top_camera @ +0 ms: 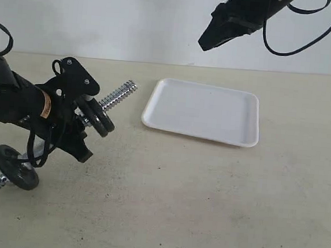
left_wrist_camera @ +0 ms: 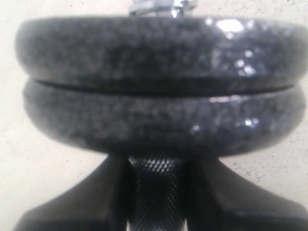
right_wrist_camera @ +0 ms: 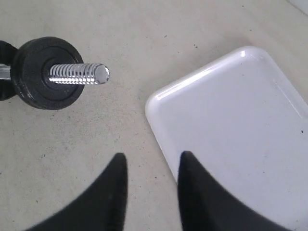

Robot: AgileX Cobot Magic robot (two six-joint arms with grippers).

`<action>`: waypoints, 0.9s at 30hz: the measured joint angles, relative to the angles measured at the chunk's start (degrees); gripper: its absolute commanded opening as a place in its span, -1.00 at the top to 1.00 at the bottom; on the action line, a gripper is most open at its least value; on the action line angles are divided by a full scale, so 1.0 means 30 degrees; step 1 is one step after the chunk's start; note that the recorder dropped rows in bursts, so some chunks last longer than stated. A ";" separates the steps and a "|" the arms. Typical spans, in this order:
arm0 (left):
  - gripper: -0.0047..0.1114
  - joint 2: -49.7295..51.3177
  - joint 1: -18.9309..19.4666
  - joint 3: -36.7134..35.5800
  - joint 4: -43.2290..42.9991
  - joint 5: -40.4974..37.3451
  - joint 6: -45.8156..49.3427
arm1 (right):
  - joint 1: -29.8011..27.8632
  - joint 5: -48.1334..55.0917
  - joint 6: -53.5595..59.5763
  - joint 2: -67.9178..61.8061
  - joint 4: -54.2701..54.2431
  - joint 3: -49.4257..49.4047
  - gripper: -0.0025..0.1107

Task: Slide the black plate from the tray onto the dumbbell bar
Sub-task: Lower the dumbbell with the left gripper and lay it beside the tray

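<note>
The dumbbell bar (top_camera: 119,95) slants from lower left to upper right, its threaded tip (right_wrist_camera: 79,73) bare. My left gripper (top_camera: 75,126) is shut on its knurled middle (left_wrist_camera: 156,192). Two black discs sit on the bar just beyond the jaws, pressed together. The outer one is the black plate (top_camera: 103,122), seen edge-on (left_wrist_camera: 159,53) in the left wrist view and face-on (right_wrist_camera: 36,86) in the right wrist view. The white tray (top_camera: 204,111) holds nothing. High over the tray's near side, my right gripper (top_camera: 206,43) hangs open and empty (right_wrist_camera: 151,159).
A third black disc (top_camera: 15,166) sits on the bar's lower left end, near the table's front left. The tray's rim (right_wrist_camera: 159,130) lies well below my right fingers. Speckled beige tabletop surrounds the tray.
</note>
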State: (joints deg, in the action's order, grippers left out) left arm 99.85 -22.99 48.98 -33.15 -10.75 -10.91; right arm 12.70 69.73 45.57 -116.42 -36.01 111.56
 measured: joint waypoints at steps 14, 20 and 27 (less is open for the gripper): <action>0.84 0.0000 0.0000 0.0321 0.3935 -0.0470 -0.4572 | -0.0537 0.0041 -0.0832 0.1070 0.0117 0.0000 0.96; 0.84 0.0000 -0.0040 0.1636 0.4544 -0.3017 -0.7826 | -0.0665 0.0041 -0.1923 0.1461 -0.0077 0.0000 0.96; 0.84 0.1206 -0.0040 0.3325 0.4221 -0.4384 -0.9839 | -0.0665 0.0041 -0.2418 0.1689 -0.2098 0.0000 0.96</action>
State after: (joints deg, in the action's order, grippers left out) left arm 103.47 -23.11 58.95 -20.49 -23.90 -40.43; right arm 10.70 69.85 38.31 -111.35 -42.30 111.56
